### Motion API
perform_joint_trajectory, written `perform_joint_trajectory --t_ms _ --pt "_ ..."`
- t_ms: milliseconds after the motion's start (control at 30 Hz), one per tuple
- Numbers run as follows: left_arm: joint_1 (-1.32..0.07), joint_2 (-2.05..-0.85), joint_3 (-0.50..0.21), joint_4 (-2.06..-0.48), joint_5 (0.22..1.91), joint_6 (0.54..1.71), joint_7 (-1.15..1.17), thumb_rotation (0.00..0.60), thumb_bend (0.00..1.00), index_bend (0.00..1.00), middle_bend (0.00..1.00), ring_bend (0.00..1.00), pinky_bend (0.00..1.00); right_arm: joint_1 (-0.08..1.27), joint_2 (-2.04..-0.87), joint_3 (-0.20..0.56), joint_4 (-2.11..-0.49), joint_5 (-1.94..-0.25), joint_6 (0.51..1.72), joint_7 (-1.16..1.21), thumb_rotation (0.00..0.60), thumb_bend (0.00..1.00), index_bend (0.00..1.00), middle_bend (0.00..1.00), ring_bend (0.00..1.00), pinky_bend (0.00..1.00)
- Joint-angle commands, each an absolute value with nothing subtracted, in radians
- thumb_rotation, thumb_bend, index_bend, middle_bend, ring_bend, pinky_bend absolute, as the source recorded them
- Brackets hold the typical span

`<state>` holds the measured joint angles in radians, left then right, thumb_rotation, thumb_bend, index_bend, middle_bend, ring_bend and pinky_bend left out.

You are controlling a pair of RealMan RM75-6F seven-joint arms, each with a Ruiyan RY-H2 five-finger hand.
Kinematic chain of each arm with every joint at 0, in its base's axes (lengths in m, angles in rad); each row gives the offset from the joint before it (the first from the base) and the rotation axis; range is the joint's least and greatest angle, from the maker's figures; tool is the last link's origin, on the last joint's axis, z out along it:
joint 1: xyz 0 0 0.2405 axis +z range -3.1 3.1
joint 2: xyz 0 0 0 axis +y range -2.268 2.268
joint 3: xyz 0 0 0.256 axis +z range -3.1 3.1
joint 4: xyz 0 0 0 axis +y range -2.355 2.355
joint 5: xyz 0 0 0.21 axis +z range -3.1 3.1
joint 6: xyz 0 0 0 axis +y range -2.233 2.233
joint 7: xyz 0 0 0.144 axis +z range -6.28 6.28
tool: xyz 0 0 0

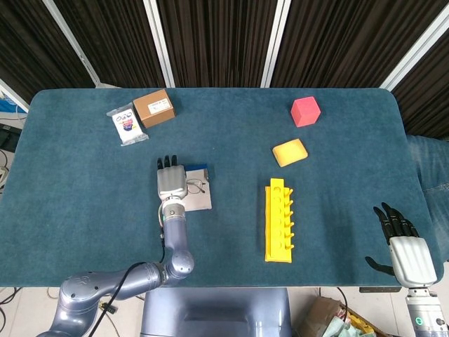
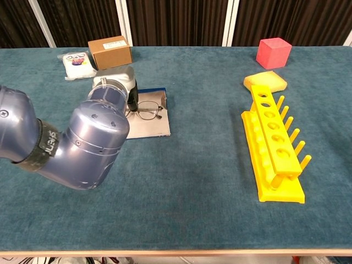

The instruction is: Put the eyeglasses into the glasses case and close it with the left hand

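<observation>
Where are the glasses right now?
The glasses lie on the open flat case on the table's left side, right beside the left hand, below the brown box in the head view.
</observation>
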<state>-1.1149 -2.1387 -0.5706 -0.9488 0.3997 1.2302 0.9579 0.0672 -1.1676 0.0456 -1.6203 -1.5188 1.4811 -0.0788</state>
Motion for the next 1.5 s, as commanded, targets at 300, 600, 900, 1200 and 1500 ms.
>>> perform_joint_trajectory --t_ms 300,600,900,1200,1500 --pt "-1.008 -2.014 -0.476 -1.254 0.511 1.336 0.970 0.600 0.47 0.33 0.09 0.00 0.00 0.067 -1.171 0.045 -1.621 -1.521 1.482 -0.084 0.600 0.14 0.00 0.00 0.09 0.19" --pt "-0.902 -1.863 -0.345 -1.551 0.595 1.323 0.946 0.600 0.47 0.21 0.23 0.24 0.43 0.067 -1.172 0.048 -1.621 -1.517 1.485 -0.086 0.600 0.16 0.00 0.00 0.09 0.19" --pt "-0.837 -1.757 -0.297 -1.709 0.527 1.229 0.878 0.600 0.48 0.01 0.73 0.75 0.76 0.067 -1.173 0.048 -1.620 -1.519 1.487 -0.087 0.600 0.16 0.00 0.00 0.09 0.19" --pt "-0.826 -1.721 -0.273 -1.714 0.476 1.169 0.831 0.600 0.49 0.00 0.79 0.81 0.81 0.067 -1.171 0.048 -1.623 -1.516 1.482 -0.083 0.600 0.16 0.00 0.00 0.09 0.19" --pt "-0.836 -1.744 -0.243 -1.649 0.483 1.151 0.809 0.600 0.49 0.00 0.79 0.81 0.81 0.066 -1.169 0.050 -1.626 -1.509 1.481 -0.082 0.600 0.16 0.00 0.00 0.09 0.19"
